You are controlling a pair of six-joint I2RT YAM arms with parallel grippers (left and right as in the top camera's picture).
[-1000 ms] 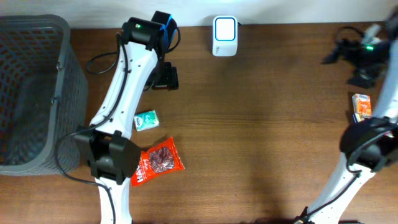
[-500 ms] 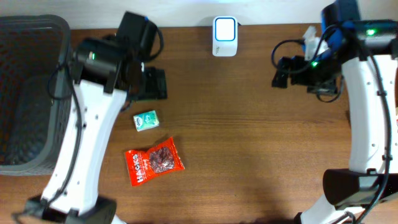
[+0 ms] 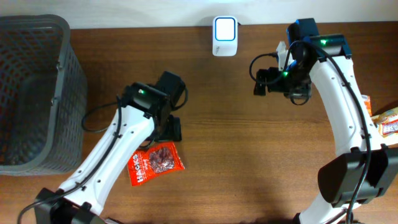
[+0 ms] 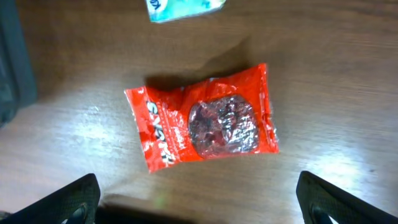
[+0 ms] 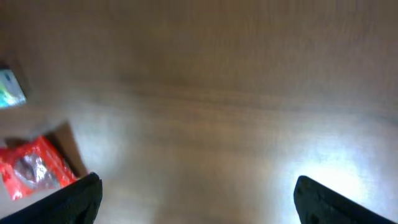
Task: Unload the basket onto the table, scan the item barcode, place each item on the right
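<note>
Plainly empty, the left tool [image 4: 196, 202] hung wide open over a red packet [image 4: 202, 118], the right tool [image 3: 260, 82] likewise near the scanner [image 3: 224, 27].

The snack bag [image 3: 155, 163] is bright red with white lettering and a clear panel showing dark reddish pieces. The small packet [image 4: 186, 7] is teal and white. The basket [image 3: 31, 93] is grey mesh. The scanner [image 3: 224, 28] is white, its face rimmed in blue. The surface [image 3: 249, 155] is brown wood grain. The left arm [image 3: 118, 149] and right arm [image 3: 345, 93] are white with black joints.
</note>
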